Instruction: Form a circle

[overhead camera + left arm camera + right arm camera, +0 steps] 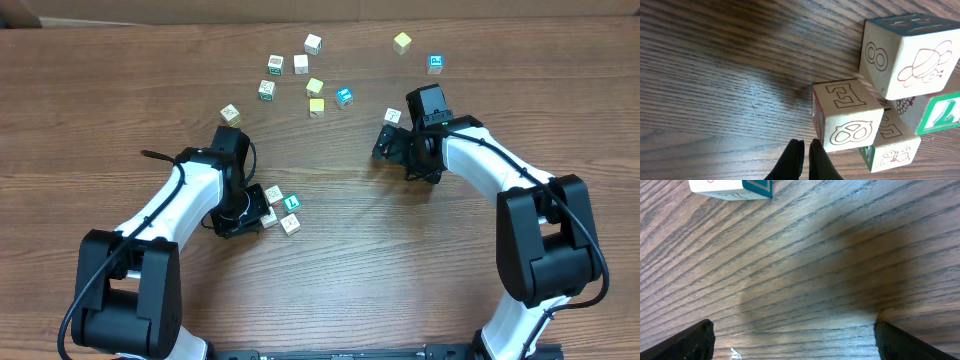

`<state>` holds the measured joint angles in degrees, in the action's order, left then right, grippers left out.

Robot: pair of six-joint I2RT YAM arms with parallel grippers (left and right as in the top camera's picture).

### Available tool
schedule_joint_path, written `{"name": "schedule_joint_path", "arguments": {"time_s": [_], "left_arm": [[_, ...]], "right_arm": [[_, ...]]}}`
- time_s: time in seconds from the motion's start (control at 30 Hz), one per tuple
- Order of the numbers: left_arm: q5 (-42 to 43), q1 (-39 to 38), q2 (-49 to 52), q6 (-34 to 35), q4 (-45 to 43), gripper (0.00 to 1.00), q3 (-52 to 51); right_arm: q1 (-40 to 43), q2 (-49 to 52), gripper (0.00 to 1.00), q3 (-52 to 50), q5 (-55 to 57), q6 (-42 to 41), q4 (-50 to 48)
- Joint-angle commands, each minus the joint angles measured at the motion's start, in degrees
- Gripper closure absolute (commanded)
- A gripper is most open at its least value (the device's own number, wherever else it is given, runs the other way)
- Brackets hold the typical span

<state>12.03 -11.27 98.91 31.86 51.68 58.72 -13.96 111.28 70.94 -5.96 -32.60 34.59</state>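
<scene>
1. The left gripper (805, 146), fingers pressed together and empty, sits just left of the circle (283, 208).
2. The circle, a tight cube cluster, lies left of centre on the table (400, 270).
3. The right gripper (794, 335) spreads wide, holding nothing.

Overhead: bright, even light from above, no glare; arms throw short soft shadows on table (340, 280). Left wrist cam: wood grain sharp, pale sheen ahead-left of left claw (804, 152), frame darkens far ahead; block cluster (847, 117) ahead-right is crisp, w/ dim shadow on its left. Right wrist cam: broad dark shadow ahead of right claw (795, 342), its fingers (690, 342) soft-edged.
</scene>
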Motion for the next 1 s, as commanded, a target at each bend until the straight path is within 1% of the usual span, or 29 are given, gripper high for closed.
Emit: {"name": "schedule_joint_path", "arguments": {"time_s": [0.0,0.97], "left_arm": [[1.1,-0.4,0.4,1.2,0.1,0.96,-0.5],[1.2,-0.4,0.4,1.2,0.1,0.96,-0.5]], "right_arm": [[0.2,-0.1,0.0,-0.1,1.0,0.0,0.2],[0.2,-0.1,0.0,0.0,1.0,0.0,0.2]]}}
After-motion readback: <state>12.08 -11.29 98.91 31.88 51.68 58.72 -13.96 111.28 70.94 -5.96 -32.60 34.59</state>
